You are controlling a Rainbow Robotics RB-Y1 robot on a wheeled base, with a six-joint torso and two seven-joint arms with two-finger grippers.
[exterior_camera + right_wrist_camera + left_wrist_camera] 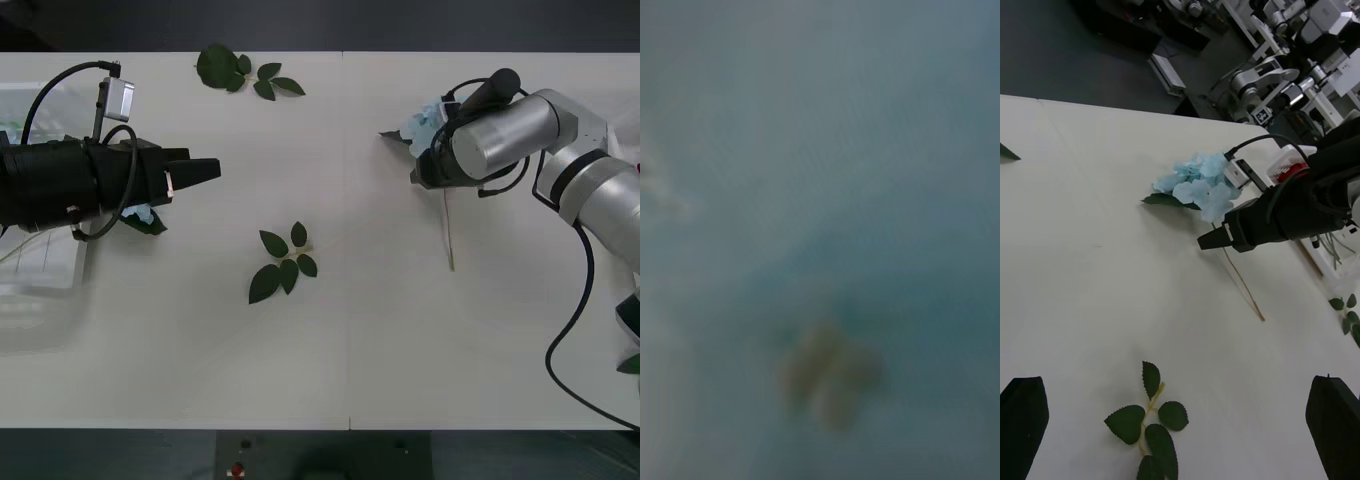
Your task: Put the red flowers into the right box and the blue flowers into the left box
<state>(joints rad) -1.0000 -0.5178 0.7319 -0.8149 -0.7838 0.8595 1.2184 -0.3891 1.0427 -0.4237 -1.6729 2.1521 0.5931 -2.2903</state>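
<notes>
Left hand [205,170]: at mid-left of the front view, fingers [1022,416] spread wide, holding nothing, pointing toward the middle of the bench [380,340].
Right hand [1206,240]: at upper right of the front view, low over the blue flower; fingers spread nearly wide, nothing seen between them.
Blue flower [1199,184]: lying on the bench at upper right, head just beside the right hand, thin stem [449,235] trailing toward the near edge.
Left box [40,290]: at far left edge, partly under the left arm.
Leaf sprigs: one near the bench centre [283,265], one at the top left of centre [240,72].
</notes>
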